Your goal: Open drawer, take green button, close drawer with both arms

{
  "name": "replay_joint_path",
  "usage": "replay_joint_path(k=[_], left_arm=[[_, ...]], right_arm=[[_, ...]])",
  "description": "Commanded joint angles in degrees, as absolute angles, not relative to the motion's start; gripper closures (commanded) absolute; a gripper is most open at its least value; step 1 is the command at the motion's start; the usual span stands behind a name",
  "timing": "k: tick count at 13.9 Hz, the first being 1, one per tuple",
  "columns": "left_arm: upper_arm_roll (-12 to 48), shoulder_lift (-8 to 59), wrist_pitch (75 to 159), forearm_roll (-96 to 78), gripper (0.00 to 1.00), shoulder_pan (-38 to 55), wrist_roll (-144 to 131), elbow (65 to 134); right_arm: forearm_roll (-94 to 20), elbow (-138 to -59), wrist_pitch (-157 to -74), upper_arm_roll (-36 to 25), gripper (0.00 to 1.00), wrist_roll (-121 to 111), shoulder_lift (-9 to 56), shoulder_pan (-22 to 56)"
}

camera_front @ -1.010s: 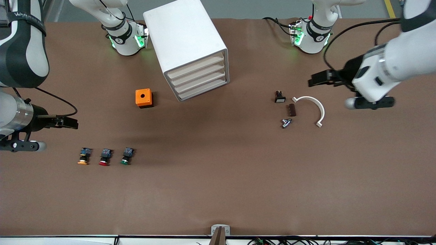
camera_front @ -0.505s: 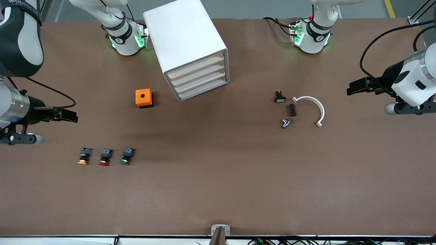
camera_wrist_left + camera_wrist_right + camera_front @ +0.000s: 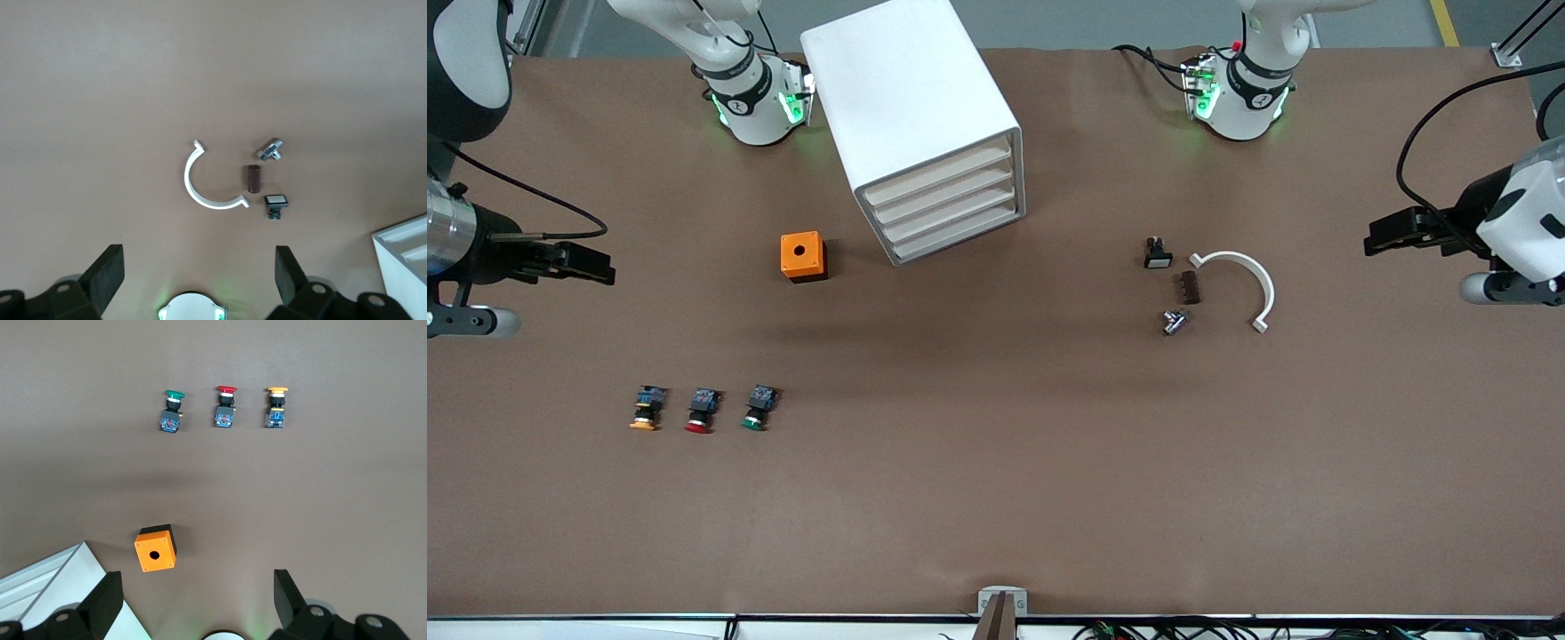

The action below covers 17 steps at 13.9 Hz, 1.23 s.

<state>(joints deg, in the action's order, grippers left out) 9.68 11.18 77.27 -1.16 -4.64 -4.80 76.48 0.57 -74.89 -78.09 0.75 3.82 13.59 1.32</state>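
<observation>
- the cabinet [image 3: 921, 124] stands on the table [image 3: 996, 498] between the two arm bases, its four drawer fronts turned toward the front camera and angled a little toward the left arm's end.
- the drawer [image 3: 951, 229], one of the lower ones, is pushed in flush with the other three.
- the button [image 3: 757, 408], green cap, lies on the table well apart from the cabinet, nearer the front camera and toward the right arm's end.
- it is one of a row of three: the red button [image 3: 703, 410] just beside it, then the yellow button [image 3: 646, 408] nearest the right arm's end.
- the cube [image 3: 803, 256], orange with a hole on top, sits near the cabinet's front corner, between cabinet and button row.
- the right gripper [image 3: 587, 264] hangs over bare table at the right arm's end; in its wrist view the fingers [image 3: 103, 603] are spread wide and released, holding nothing.
- the left gripper [image 3: 1387, 236] hangs over the left arm's end of the table, near the white arc [image 3: 1245, 283]; its fingers [image 3: 107, 273] are likewise spread apart and empty.
- beside the arc lie a brown block [image 3: 1190, 287], a small black switch [image 3: 1157, 253] and a metal part [image 3: 1174, 321], close together but not touching.
</observation>
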Motion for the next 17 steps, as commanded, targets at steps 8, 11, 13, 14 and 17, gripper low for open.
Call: replay_joint_path(k=[8,11,13,14,17], left_arm=[[2.72,10.2,79.27,0.53,0.01,-0.26,-3.87,77.52],[2.64,7.84,82.07,1.23,0.01,-0.26,-3.87,80.66],[2.64,2.14,90.31,1.23,0.01,-0.26,-3.87,90.04],[2.64,-1.72,94.79,1.23,0.01,-0.26,-3.87,95.13],[2.81,-5.98,97.38,1.14,0.01,-0.79,-3.69,98.97]], right_arm=[[-0.18,-84.02,-80.77,0.7,0.0,4.22,3.61,1.05],[-0.18,-83.94,-80.68,0.7,0.0,5.89,1.68,0.97],[-0.18,-83.94,-80.86,0.62,0.0,5.98,1.58,0.88],[-0.18,-83.94,-80.95,0.62,0.0,5.98,1.67,0.88],[-0.26,-84.28,-82.0,0.62,0.0,5.98,1.67,0.7]])
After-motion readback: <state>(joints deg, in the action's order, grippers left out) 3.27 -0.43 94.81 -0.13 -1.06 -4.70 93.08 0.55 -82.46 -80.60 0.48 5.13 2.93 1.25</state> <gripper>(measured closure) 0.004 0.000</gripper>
